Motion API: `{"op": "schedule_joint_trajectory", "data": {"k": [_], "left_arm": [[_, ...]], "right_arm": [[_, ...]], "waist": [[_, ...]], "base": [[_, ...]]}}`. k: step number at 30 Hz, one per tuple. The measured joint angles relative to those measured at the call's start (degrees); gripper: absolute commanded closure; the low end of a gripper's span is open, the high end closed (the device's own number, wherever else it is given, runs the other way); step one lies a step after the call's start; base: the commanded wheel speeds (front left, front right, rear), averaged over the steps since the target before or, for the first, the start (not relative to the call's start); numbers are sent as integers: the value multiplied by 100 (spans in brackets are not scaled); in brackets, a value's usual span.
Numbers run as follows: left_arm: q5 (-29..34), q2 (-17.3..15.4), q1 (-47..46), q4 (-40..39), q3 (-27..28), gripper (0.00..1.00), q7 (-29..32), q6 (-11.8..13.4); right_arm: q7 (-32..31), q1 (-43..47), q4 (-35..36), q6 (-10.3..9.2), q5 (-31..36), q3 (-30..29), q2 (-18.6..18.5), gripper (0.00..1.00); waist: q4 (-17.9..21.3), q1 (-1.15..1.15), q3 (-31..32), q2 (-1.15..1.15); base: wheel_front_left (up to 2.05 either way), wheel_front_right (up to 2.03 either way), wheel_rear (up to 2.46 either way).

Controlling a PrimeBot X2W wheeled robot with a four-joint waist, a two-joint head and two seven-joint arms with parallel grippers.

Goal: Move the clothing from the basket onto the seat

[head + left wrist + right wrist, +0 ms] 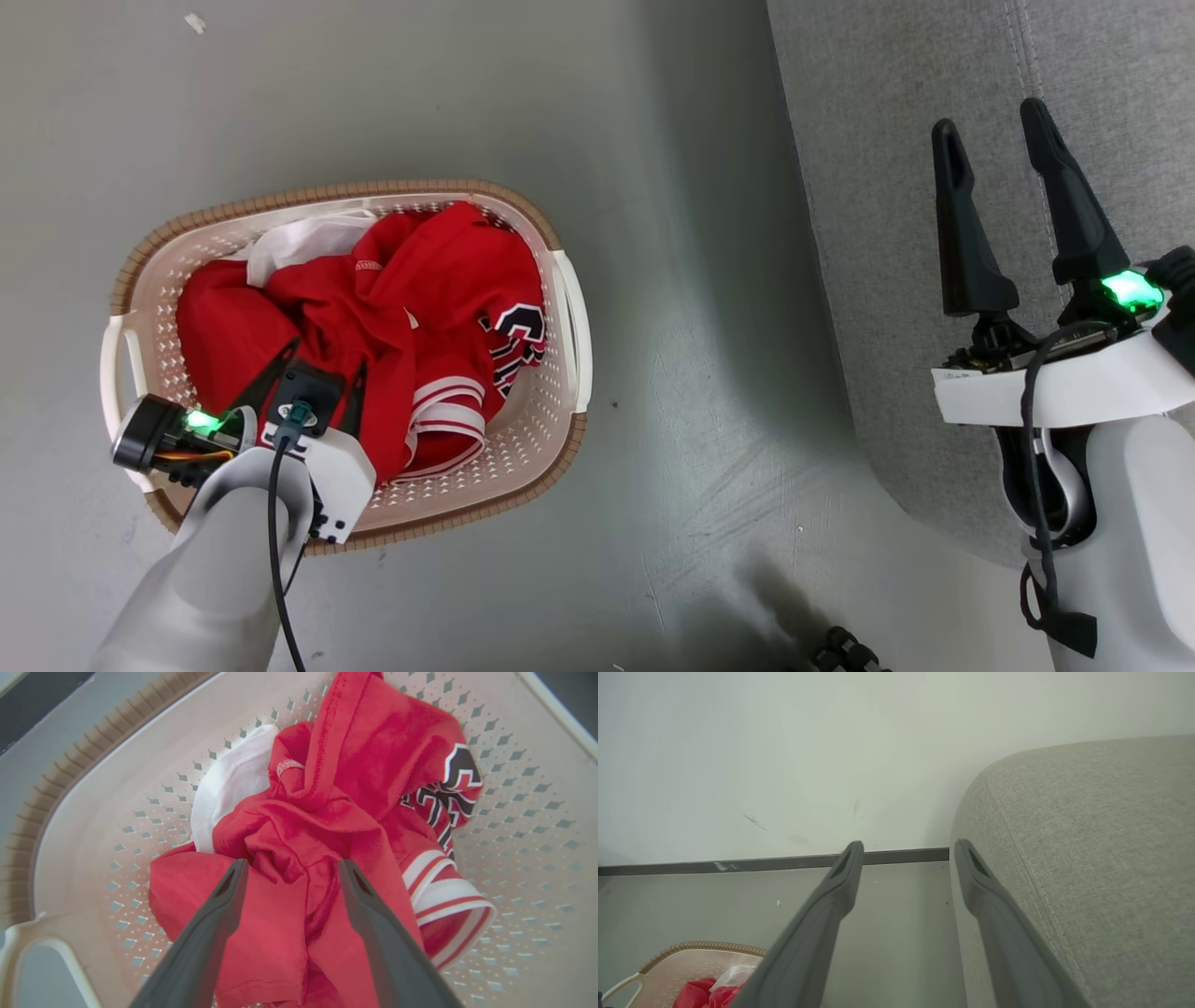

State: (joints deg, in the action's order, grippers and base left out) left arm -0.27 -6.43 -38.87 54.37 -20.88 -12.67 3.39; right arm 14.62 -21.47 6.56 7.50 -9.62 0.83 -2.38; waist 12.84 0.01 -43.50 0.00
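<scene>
Left end effector (293, 863) angled down into basket (93, 788) (jaws wide), over clothing (355, 765).

You've got red clothing (373, 317), white piece at the back, crumpled in the oval cream basket (541, 411); the grey woven seat (896, 93) stands apart on its right.

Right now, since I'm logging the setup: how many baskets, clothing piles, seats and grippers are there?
basket: 1
clothing pile: 1, garments not separable
seat: 1
grippers: 2, left gripper, right gripper
Total: 5
</scene>
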Motion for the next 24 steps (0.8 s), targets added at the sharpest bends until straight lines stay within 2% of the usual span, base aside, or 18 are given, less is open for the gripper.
{"op": "schedule_joint_trajectory", "data": {"k": [19,20,21,22,23,24], "left_arm": [[38,-105,-570,586,97,0,110,196],[36,-104,-589,617,112,9,118,200],[34,-101,-614,649,129,37,159,200],[23,-98,-639,680,153,58,159,200],[4,-96,-656,695,171,84,159,200],[-15,-89,-666,700,177,100,157,200]], "right_arm": [[0,-444,-1,0,-109,60,-2,0],[0,-485,0,0,-109,60,-2,0],[0,-503,1,0,-109,59,-2,0],[0,-503,-1,0,-109,62,-2,0],[0,-503,-7,0,-109,58,-2,0],[0,-503,-7,0,-109,51,-2,0]], "waist": [[150,0,-585,0],[154,0,-604,0],[158,0,-622,0],[162,0,-638,0],[166,0,-653,0],[168,0,-667,0]], "base": [[0,0,0],[0,0,0],[0,0,0],[0,0,0],[0,0,0],[0,0,0]]}}
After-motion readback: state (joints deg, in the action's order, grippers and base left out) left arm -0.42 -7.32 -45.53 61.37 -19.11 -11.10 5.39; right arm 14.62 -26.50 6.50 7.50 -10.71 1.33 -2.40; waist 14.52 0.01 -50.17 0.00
